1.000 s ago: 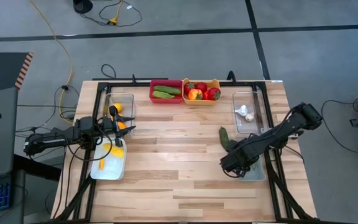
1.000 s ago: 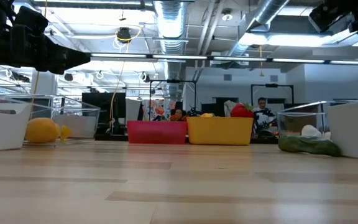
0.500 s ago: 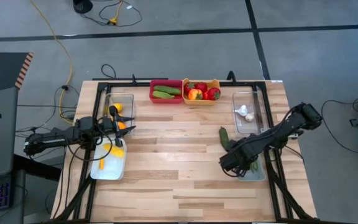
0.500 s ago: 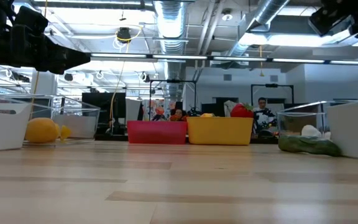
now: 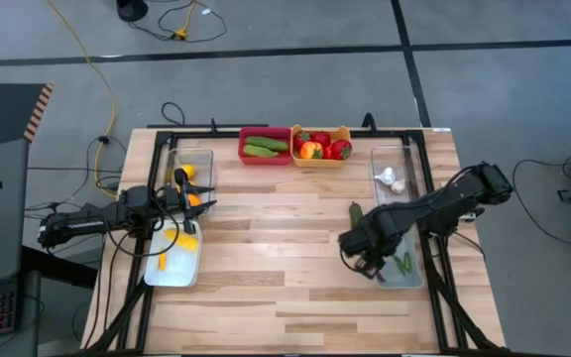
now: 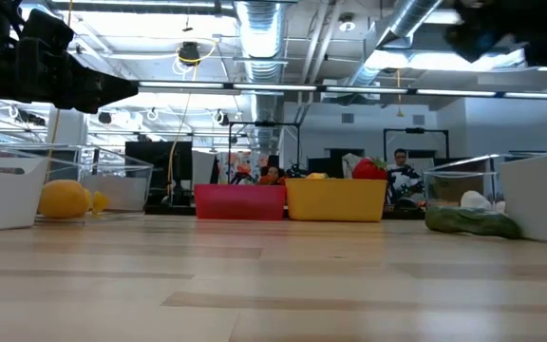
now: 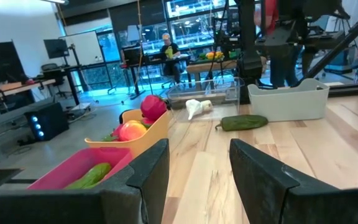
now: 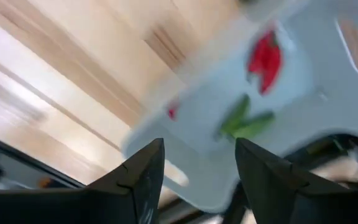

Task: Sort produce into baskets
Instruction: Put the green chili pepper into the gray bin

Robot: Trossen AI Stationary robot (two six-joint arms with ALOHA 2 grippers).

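Right gripper (image 5: 357,256), fingers spread with nothing between them, hangs over the table (image 5: 276,268) at the near-left corner of the pale tray (image 5: 416,280) on the right side — its wrist view looks down on that tray, where a red chili (image 8: 265,56) and green chilies (image 8: 244,121) lie loose on the bottom. My reading is that a piece has just gone into the tray and the arm now needs its next target. Only one piece lies loose on the wood: a green cucumber (image 5: 357,216), a little farther along the table than the gripper and just left of the clear tub (image 5: 401,203) that holds the white garlic (image 5: 392,180). The next move would call for swinging toward the far side, settling the open fingers either side of the cucumber, then carrying it to the red bin (image 5: 265,159) at the far edge, where other cucumbers (image 5: 264,146) already sit beside the orange-yellow bin (image 5: 321,162). Left gripper (image 5: 191,201) waits with fingers parted over the left-hand clear tub (image 5: 206,159) and tray (image 5: 171,280), which hold the yellow and orange pieces (image 5: 181,240).
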